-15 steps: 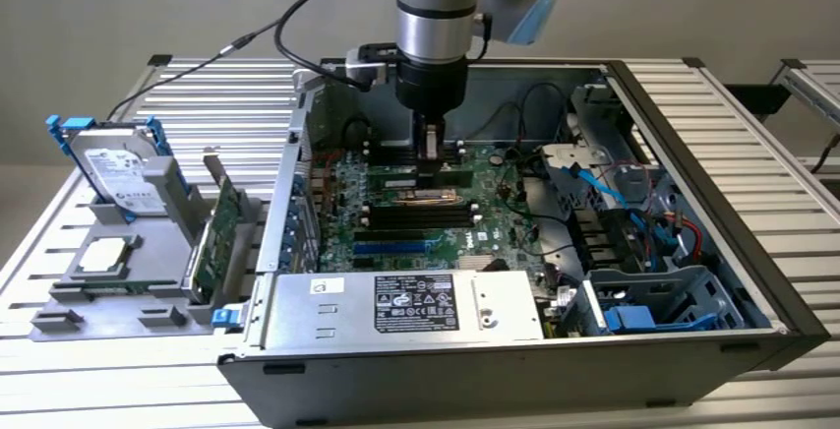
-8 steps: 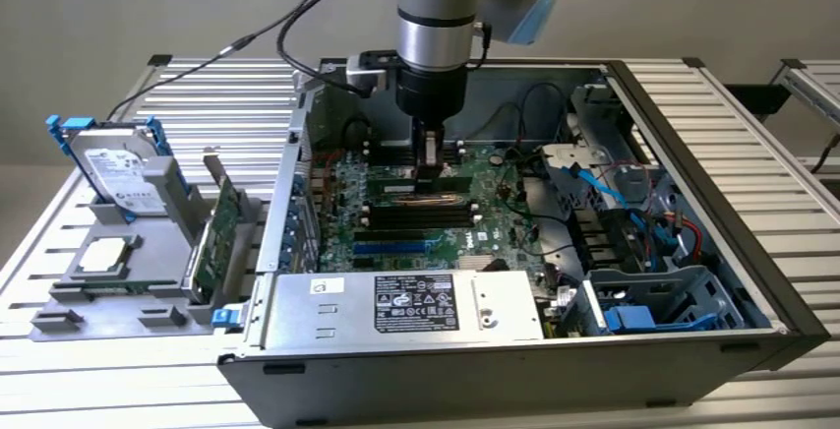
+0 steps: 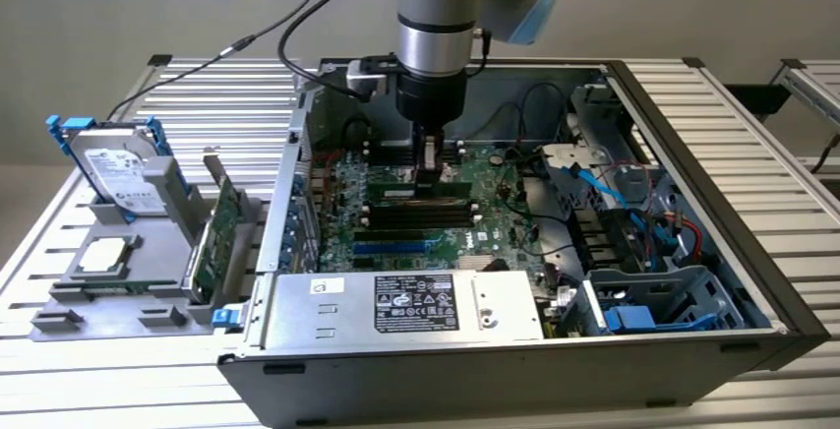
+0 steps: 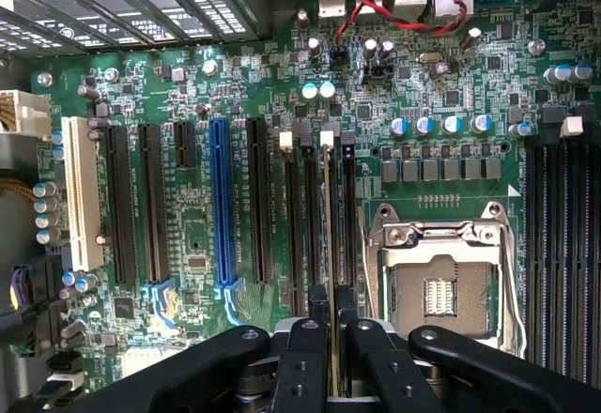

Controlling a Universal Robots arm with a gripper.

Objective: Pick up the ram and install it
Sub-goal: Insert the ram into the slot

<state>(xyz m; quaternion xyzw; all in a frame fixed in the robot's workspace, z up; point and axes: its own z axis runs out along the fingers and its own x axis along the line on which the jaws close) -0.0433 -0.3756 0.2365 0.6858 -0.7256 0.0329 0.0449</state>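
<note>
Now one end effector [image 4: 331, 308] is closed on one ram [image 4: 331, 225], edge-on among memory slots [image 4: 293, 221] on one motherboard [image 4: 188, 84].

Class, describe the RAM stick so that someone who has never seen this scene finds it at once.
Start at the open computer case and find the green motherboard on its floor. At the black memory slots near its middle, the end effector grips the RAM stick. Unlike the black slots alongside, it is a thin green board.

Ram [image 4: 329, 235]: edge-on, chips hidden, middle covered by gripper [image 4: 331, 305]. Arm [image 3: 438, 16]: cut off by exterior view's top edge. Power supply label [image 3: 415, 303]: print unreadable.
</note>
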